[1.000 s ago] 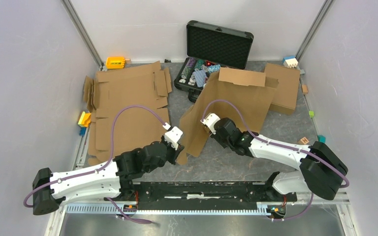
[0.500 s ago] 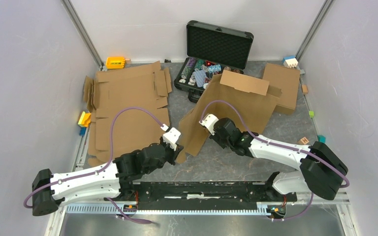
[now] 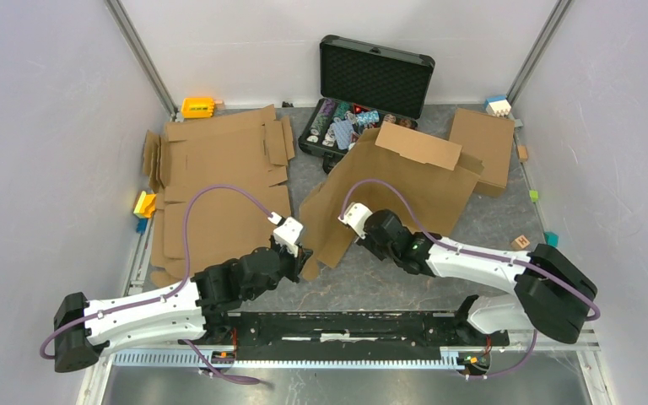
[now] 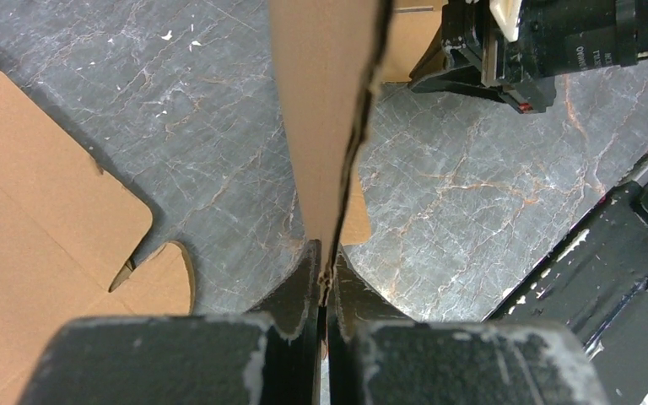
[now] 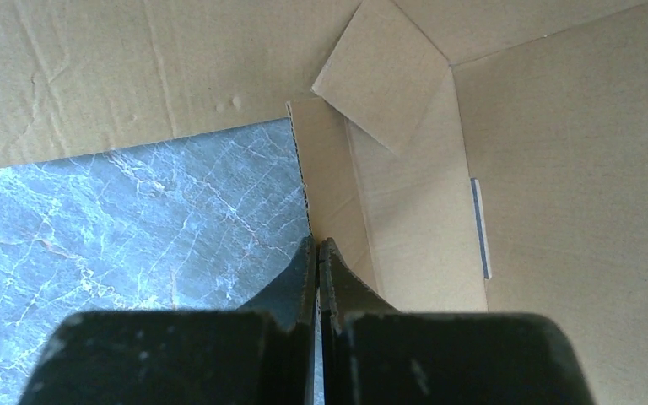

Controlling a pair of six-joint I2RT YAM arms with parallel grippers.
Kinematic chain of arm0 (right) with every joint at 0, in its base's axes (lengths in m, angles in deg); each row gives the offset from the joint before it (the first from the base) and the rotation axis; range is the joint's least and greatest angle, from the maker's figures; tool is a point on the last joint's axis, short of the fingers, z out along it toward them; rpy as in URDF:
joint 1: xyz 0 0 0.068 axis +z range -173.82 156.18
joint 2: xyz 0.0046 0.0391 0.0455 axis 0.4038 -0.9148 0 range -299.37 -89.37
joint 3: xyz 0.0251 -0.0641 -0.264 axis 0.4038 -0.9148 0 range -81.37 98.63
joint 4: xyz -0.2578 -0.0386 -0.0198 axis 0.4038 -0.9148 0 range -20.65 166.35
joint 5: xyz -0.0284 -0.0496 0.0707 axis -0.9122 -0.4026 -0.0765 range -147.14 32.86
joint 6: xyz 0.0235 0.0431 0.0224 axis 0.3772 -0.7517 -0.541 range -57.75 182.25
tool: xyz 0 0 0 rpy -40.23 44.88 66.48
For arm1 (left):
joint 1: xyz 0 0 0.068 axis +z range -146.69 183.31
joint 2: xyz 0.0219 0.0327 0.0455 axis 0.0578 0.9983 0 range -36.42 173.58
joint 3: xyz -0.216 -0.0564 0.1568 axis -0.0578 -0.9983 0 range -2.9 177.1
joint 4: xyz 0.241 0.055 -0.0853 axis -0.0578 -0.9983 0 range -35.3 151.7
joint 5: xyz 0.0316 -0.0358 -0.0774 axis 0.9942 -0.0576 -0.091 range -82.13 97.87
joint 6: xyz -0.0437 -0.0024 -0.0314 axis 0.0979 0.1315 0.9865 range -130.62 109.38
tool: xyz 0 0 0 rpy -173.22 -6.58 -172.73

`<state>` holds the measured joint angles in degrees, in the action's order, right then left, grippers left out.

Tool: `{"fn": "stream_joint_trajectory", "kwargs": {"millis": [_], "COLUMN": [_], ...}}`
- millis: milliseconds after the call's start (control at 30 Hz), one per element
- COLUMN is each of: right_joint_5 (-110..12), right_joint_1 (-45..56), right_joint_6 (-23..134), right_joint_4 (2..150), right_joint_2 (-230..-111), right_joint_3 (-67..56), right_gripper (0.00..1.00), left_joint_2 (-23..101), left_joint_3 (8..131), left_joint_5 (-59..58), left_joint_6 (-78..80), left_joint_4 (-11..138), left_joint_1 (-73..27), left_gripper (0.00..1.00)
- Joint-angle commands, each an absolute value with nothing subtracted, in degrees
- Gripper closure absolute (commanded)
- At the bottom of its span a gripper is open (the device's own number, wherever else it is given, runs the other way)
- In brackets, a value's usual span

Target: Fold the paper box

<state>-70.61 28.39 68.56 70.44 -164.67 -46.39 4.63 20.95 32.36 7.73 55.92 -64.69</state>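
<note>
The paper box (image 3: 396, 181) is a large brown cardboard sheet, tilted up off the table, with a folded flap (image 3: 418, 143) along its far edge. My left gripper (image 3: 305, 258) is shut on its near left corner. In the left wrist view the cardboard (image 4: 325, 101) runs edge-on straight into the closed jaws of that gripper (image 4: 327, 270). My right gripper (image 3: 348, 229) sits at the sheet's near edge. In the right wrist view this gripper (image 5: 317, 245) has its jaws closed, and a cut edge of the box (image 5: 557, 169) meets their tips.
Flat cardboard sheets (image 3: 219, 177) lie at the left. An open black case (image 3: 363, 93) with colourful chips stands behind the box. Another brown cardboard piece (image 3: 485, 148) lies at the back right. Small toy blocks (image 3: 521, 242) and a yellow toy (image 3: 197, 107) sit near the walls.
My right gripper has closed at the box's near edge. Both arms have moved slightly towards the near left, and the box has shifted and tipped a little with them.
</note>
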Motion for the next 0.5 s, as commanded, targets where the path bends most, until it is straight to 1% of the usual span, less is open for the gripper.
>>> {"fn": "stream_joint_trajectory", "kwargs": {"millis": [0, 100, 333, 467], "right_joint_5": [-70.01, -70.35, -75.27, -77.41], "right_joint_1": [30.2, 31.78, 34.52, 34.63], "right_joint_6": [67.41, 67.94, 68.5, 67.38], "right_joint_4": [75.2, 75.73, 75.56, 75.9], "right_joint_2": [-165.89, -167.29, -170.9, -169.93], "right_joint_3": [-46.14, -45.39, -43.77, -43.16], "right_gripper": [0.99, 0.97, 1.0, 1.0], "left_joint_2": [4.51, 4.76, 4.81, 5.11], "left_joint_3": [20.48, 20.55, 20.56, 20.0], "left_joint_5": [31.35, 31.21, 30.72, 30.16], "left_joint_6": [11.0, 11.47, 11.23, 10.4], "left_joint_4": [58.77, 58.8, 58.9, 59.26], "left_joint_1": [-65.05, -64.98, -64.98, -64.98], "left_gripper": [0.98, 0.98, 0.98, 0.98]}}
